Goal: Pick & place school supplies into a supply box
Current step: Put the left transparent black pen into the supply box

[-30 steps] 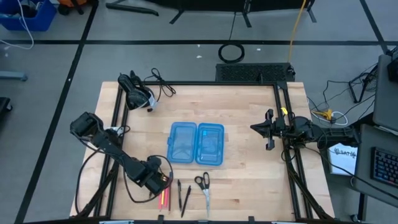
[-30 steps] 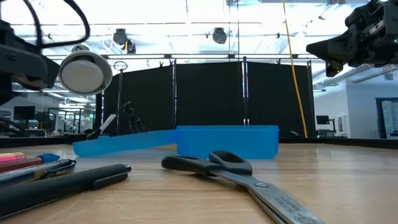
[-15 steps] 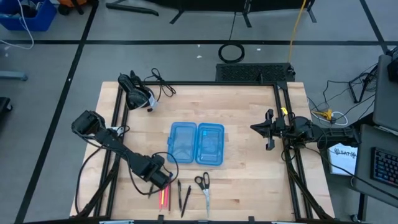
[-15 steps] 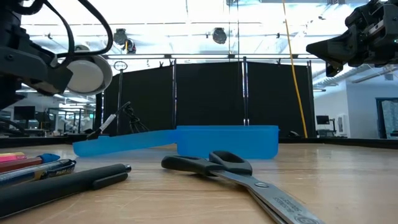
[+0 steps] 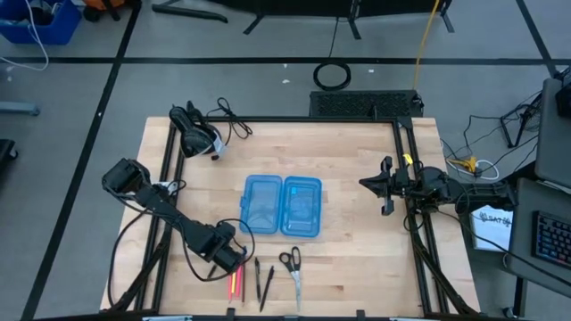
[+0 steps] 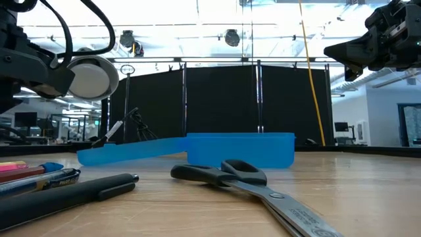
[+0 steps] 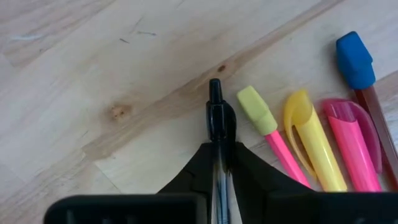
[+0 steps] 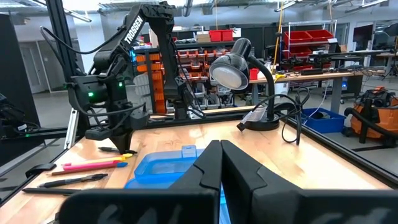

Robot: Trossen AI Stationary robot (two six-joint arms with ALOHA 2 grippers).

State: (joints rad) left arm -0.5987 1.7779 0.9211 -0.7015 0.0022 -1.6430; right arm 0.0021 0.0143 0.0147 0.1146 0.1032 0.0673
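Left gripper [image 7: 222, 163] stood at table's 7 o'clock, fingers clamped on black pen [image 7: 217, 118], tip forward, still down at table level. Pink and yellow pens [image 7: 314, 146] lay alongside on table [image 5: 357, 160]. Supply box [image 5: 281, 206] lay open at centre, toward 1 o'clock from grip. Scissors [image 5: 292, 267] at 6 o'clock. Right gripper [image 5: 385, 185] closed, empty, parked at 3 o'clock.
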